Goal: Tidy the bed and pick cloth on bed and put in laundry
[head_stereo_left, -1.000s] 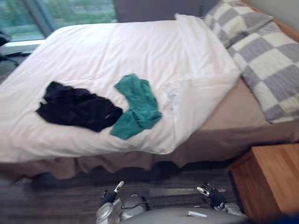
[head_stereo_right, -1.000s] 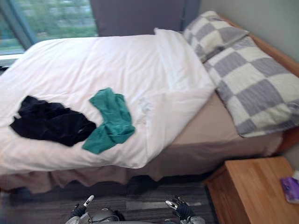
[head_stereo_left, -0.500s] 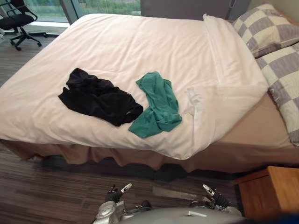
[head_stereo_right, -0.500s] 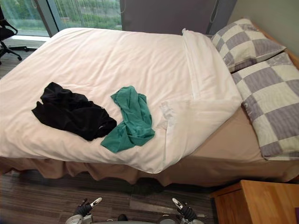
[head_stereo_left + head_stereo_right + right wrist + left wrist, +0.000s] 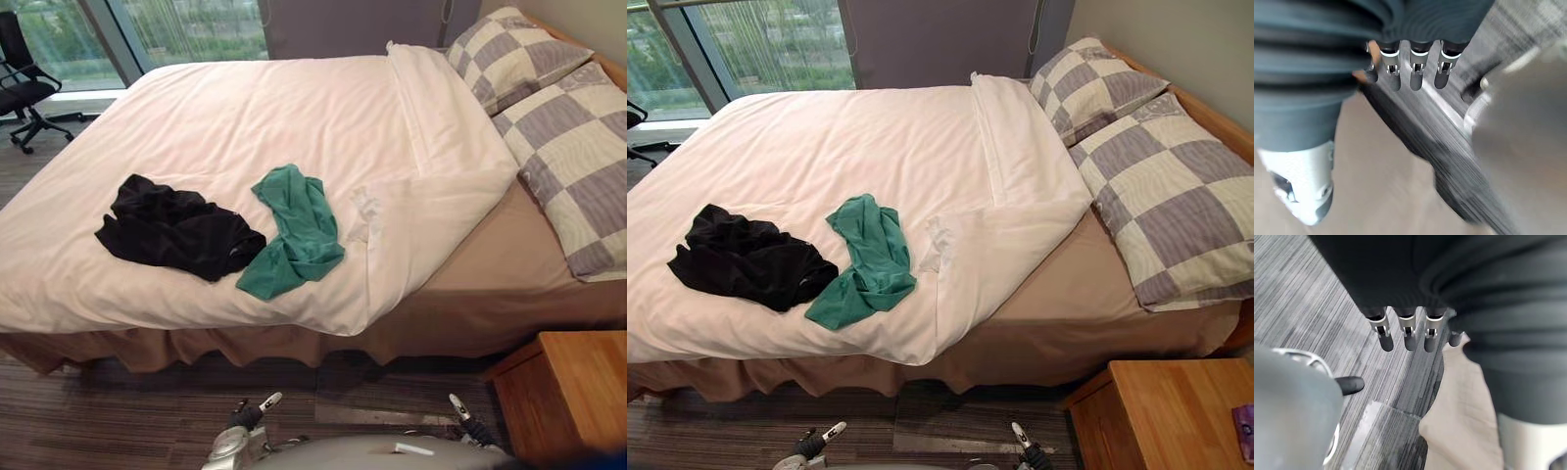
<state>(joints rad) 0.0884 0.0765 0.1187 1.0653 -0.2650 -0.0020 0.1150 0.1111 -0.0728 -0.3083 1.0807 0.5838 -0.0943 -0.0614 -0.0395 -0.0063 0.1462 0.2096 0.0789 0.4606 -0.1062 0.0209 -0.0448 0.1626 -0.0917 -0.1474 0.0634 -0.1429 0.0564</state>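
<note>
- Duvet (image 5: 245, 108), smooth and white, carries a crumpled teal cloth (image 5: 294, 230) ahead of our left hand (image 5: 1406, 335); it touches a rumpled black cloth (image 5: 176, 230) farther left.
- Our left hand and right hand (image 5: 1417, 73) hang low by the bed's (image 5: 490, 264) tan skirt, fingers straight and relaxed, holding nothing.

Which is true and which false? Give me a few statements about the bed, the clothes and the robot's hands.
The green cloth lies on the white duvet beside the black cloth. True.
The robot's hands hold the green cloth. False: left hand and right hand hang open above the floor.
Two checked pillows lie side by side. True.
The duvet lies flat everywhere. False: its corner near the pillows is folded back, baring the tan sheet.
</note>
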